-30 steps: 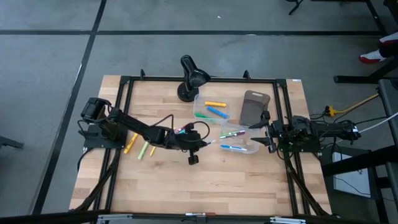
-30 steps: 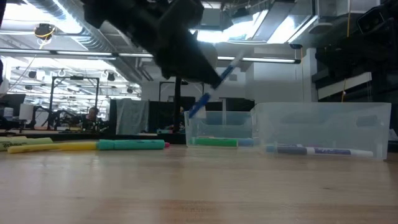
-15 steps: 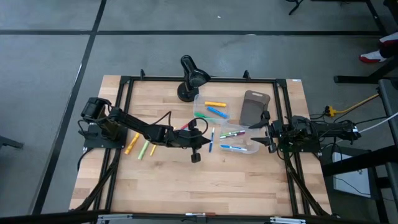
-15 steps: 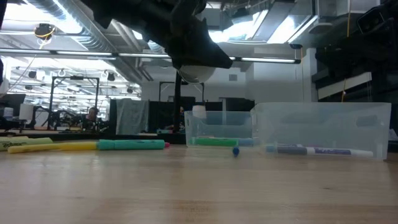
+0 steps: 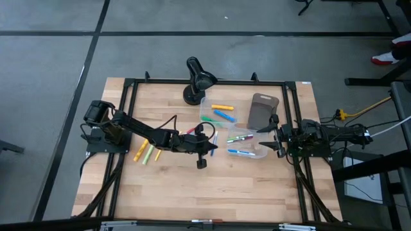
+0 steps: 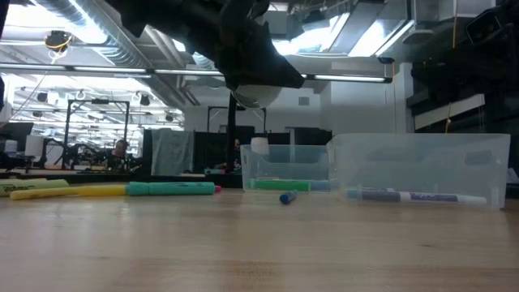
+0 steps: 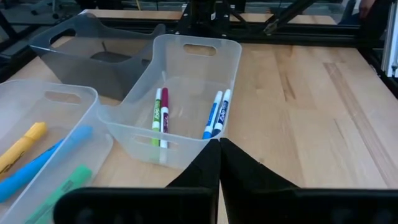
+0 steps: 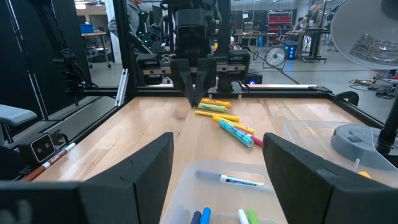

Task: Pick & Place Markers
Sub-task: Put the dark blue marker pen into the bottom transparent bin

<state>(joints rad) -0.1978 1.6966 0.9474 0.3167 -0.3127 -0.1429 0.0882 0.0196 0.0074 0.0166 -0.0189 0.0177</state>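
**Blue marker lying short of the bin, left tool closed and empty**

The light wooden table is carrying two clear plastic bins side by side so that sorted pens stay contained: the nearer clear bin is holding green, pink and blue thin pens, while the farther clear bin is keeping a yellow, a blue and a green highlighter. A cluster of unsorted yellow, orange and green markers is waiting on the table near the left arm's base. The left tool is hovering above the table just beside the nearer bin, its fingers pressed together on nothing. The right tool is waiting at the table's right edge with its fingers spread wide. Half a second earlier a thin blue marker was lying more upright in the high view; a second earlier it was hanging from the left tool. Now it is resting on the table outside the bin, having apparently missed it.
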